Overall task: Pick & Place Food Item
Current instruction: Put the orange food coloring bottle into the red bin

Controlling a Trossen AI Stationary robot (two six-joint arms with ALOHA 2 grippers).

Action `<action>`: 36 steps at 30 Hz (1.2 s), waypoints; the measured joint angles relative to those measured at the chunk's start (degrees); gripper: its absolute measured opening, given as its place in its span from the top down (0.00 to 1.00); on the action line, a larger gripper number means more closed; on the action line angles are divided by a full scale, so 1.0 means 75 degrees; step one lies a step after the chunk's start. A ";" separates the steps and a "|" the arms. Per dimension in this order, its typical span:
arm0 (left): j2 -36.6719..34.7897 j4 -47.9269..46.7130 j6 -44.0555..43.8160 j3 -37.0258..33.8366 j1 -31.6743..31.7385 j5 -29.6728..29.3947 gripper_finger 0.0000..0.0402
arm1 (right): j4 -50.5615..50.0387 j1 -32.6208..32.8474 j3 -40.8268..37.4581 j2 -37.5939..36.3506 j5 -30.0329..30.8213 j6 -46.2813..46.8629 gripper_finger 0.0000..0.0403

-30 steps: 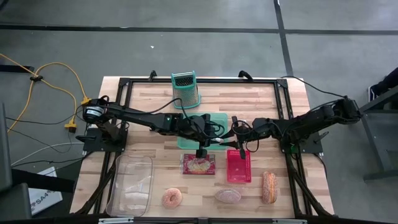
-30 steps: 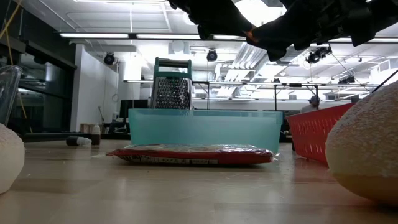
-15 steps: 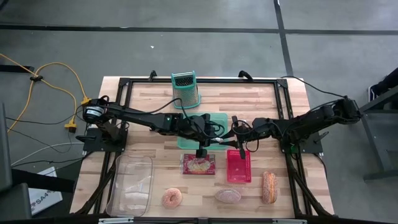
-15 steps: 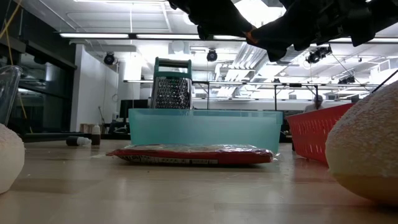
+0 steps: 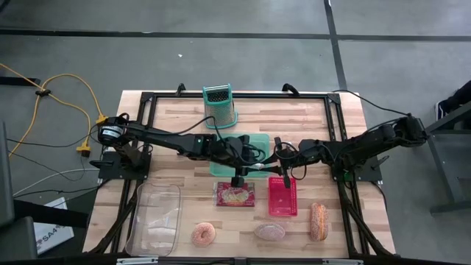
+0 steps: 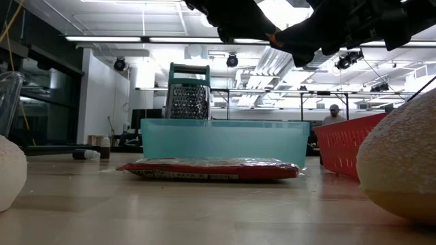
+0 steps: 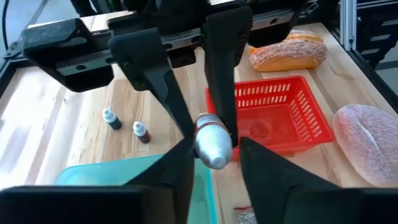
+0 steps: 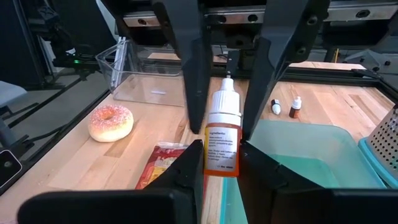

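Note:
A small white dropper bottle [image 8: 222,140] with an orange label hangs in the air over the teal tray [image 5: 239,156] at mid-table. My right gripper [image 8: 222,165] is shut on it. My left gripper [image 7: 214,155] reaches in from the table's left and meets it head-on. It is open, and its two fingers [image 8: 194,93] stand on either side of the bottle's capped end, a narrow gap from it. A red food packet [image 5: 234,194] lies flat on the table in front of the tray. My right gripper pinches the bottle's labelled body [image 8: 221,163] between its two fingers, near the bottom end. The fingers come nearly level from the table's right and lie along the bottle. The bottle is lifted clear above the tray, its capped tip [image 8: 228,84] pointing toward my left gripper.
A red basket [image 5: 282,196] stands right of the packet. A donut [image 5: 204,234], a round roll [image 5: 269,232] and a long loaf [image 5: 318,221] lie along the near edge. A clear tub [image 5: 154,217] is near left, a grater [image 5: 220,105] far. Two tiny bottles [image 7: 112,118] stand beside the tray.

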 joint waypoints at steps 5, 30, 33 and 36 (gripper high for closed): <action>0.0000 -0.0020 0.0007 0.0000 0.0004 -0.0029 0.54 | 0.0017 0.0003 0.0001 0.0000 -0.0012 -0.0003 0.84; 0.0000 0.0008 -0.0019 0.0000 0.0007 -0.0042 0.49 | -0.1879 0.0840 0.0012 -0.0280 0.0456 0.0644 0.84; 0.0000 0.0007 -0.0019 0.0000 0.0007 -0.0041 0.49 | -0.2299 0.1091 0.0006 -0.0400 0.0782 0.1003 0.84; 0.0000 0.0008 -0.0019 0.0000 0.0007 -0.0041 0.49 | -0.2760 0.1317 0.0006 -0.0434 0.0833 0.1573 0.84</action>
